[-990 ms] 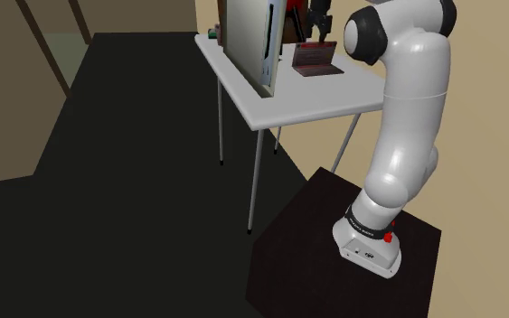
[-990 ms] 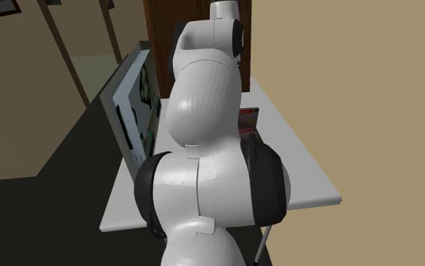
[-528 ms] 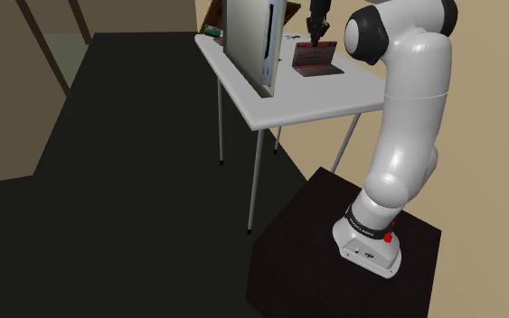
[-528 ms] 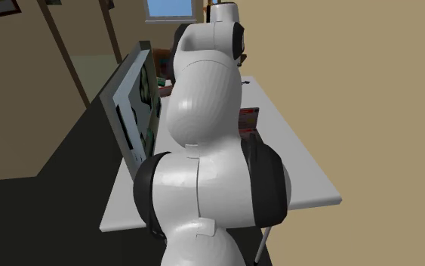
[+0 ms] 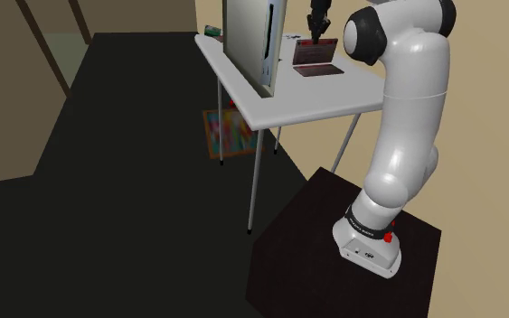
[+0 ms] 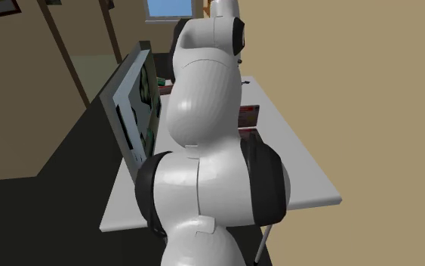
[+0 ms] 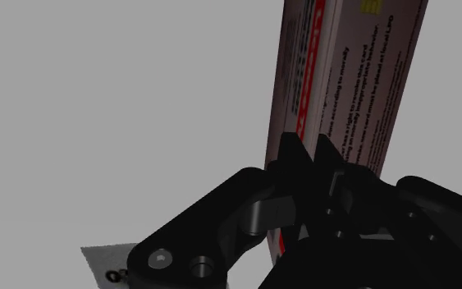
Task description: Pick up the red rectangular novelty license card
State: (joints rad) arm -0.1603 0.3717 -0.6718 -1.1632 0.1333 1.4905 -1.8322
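jaws clamped on red license card [image 7: 348, 74], which runs out straight ahead of them. grasp looks done; lifting clear of desk [image 5: 306, 104] remains.

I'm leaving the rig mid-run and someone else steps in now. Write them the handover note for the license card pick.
End effector: at the upper edge of the red license card. These views do not show whether it has closed on the card.
Card: on the grey table, between the tall white upright box and the tan wall.
Done: the end effector is in position at the card.
Left: confirm the grip, then lift the card clear of the table. No lift is visible yet.
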